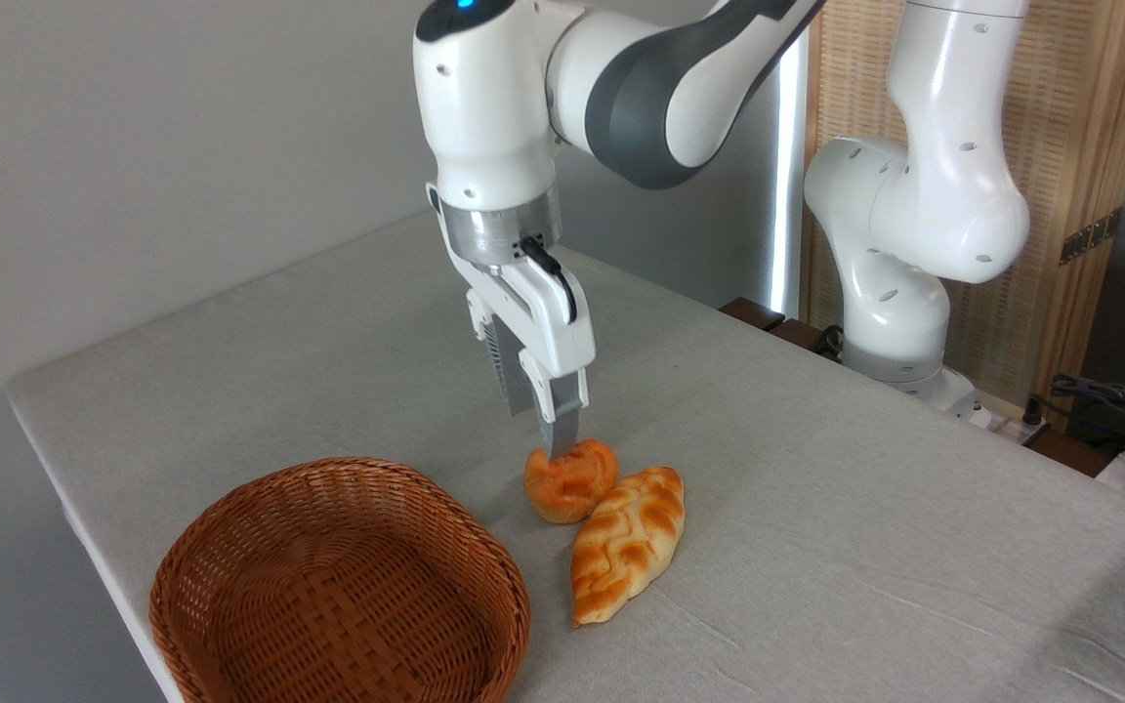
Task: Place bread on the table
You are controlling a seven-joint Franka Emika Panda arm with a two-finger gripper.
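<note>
The bread (570, 480), a small round orange-golden knotted bun, rests on the grey cloth table (328, 342) near the front middle. My gripper (538, 432) points straight down just above it. The near fingertip (561, 439) reaches the bun's upper left edge. The other finger stands apart behind it, so the gripper is open with nothing held between the fingers. The bun touches the tip of a longer braided loaf to its right.
A pale-and-golden braided loaf (628, 542) lies on the cloth beside the bun. A brown wicker basket (338, 586) with nothing in it sits at the front left, close to the table's edge. The arm's white base (899, 293) stands at the back right.
</note>
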